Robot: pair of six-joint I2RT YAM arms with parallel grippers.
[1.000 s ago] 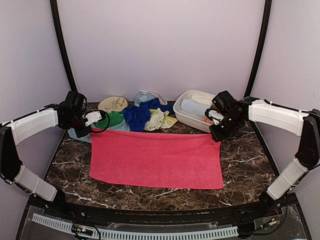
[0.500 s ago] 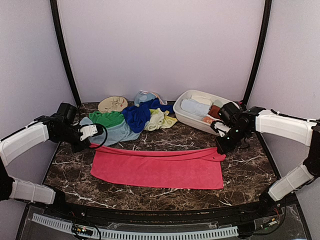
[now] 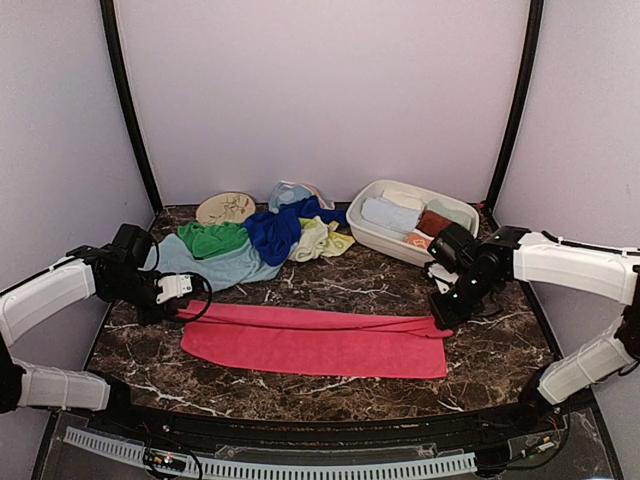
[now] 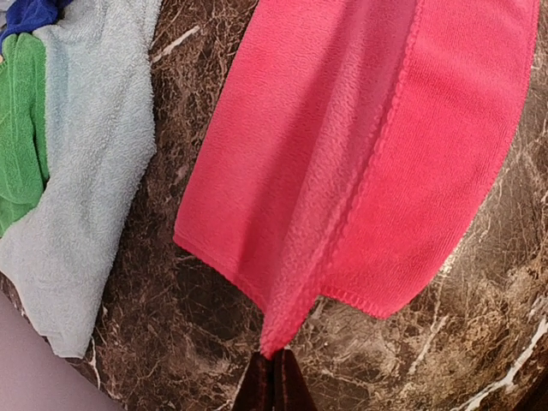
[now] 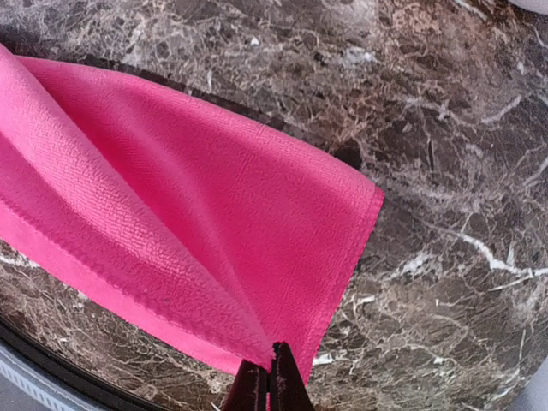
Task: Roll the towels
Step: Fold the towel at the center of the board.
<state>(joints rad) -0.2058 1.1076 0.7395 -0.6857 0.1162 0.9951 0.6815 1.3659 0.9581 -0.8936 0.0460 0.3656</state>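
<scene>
A pink-red towel [image 3: 315, 340] lies across the middle of the marble table, its far edge folded over toward the near side. My left gripper [image 3: 183, 308] [image 4: 274, 360] is shut on the towel's far left corner [image 4: 282, 325]. On the right, my right gripper [image 3: 440, 320] [image 5: 269, 370] is shut on the far right corner [image 5: 257, 342]. Both corners are lifted slightly off the cloth below. Other towels lie heaped at the back: pale blue [image 3: 225, 265] [image 4: 86, 188], green [image 3: 215, 238] [image 4: 19, 128], royal blue [image 3: 278, 228] and lime-yellow [image 3: 320, 240].
A white oval basin [image 3: 375, 235] at the back right holds rolled towels, pale blue [image 3: 390, 213] and rust-brown [image 3: 435, 222] among them. A round tan patterned disc [image 3: 226, 207] lies at the back left. Black frame poles rise at both back corners.
Both grippers have drawn the towel's far edge toward the near side and lowered it, so the flat towel is now folded over to about half its depth.
</scene>
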